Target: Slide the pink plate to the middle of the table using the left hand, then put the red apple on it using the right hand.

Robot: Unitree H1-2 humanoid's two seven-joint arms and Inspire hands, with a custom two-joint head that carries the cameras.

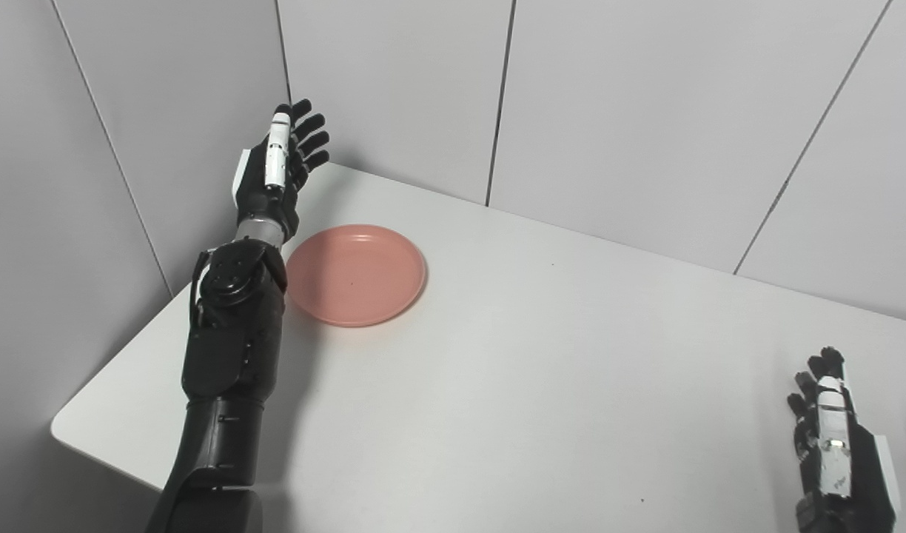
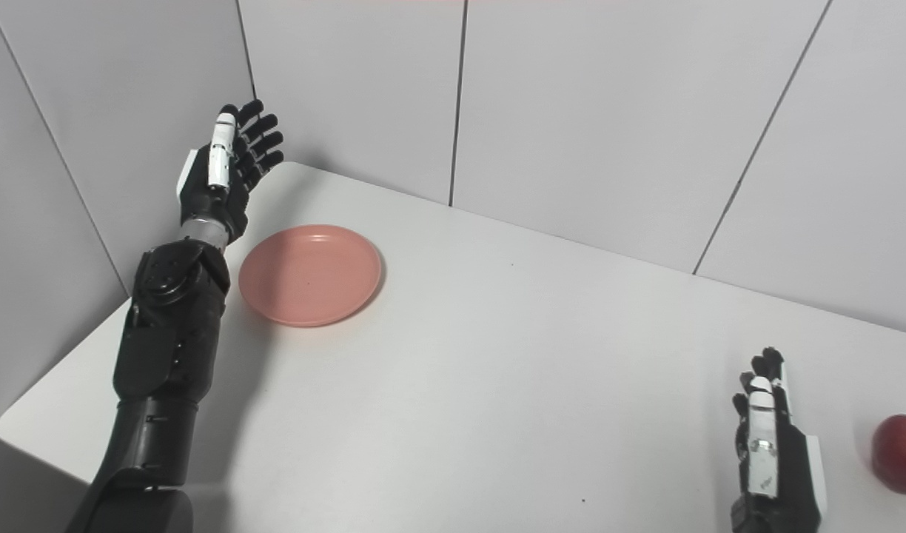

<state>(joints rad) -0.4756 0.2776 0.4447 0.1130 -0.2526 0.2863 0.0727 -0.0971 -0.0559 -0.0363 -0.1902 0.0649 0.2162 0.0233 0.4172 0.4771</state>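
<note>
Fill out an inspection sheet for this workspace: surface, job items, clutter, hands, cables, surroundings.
Surface: white table, bare across the middle.
Job's things: pink plate empty, near the far left corner; red apple at the right edge of the right eye view, on the table.
Clutter: nothing seen.
Hands: left hand open, raised beyond the plate's left side, not touching it; right hand open, left of the apple, apart from it.
Cables: nothing seen.
Surroundings: grey panel walls behind and at left.

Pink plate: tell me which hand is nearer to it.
Left. The left hand is raised open just beyond the pink plate, on its far-left side, not touching it. The right hand is far across the table, beside the red apple.
</note>
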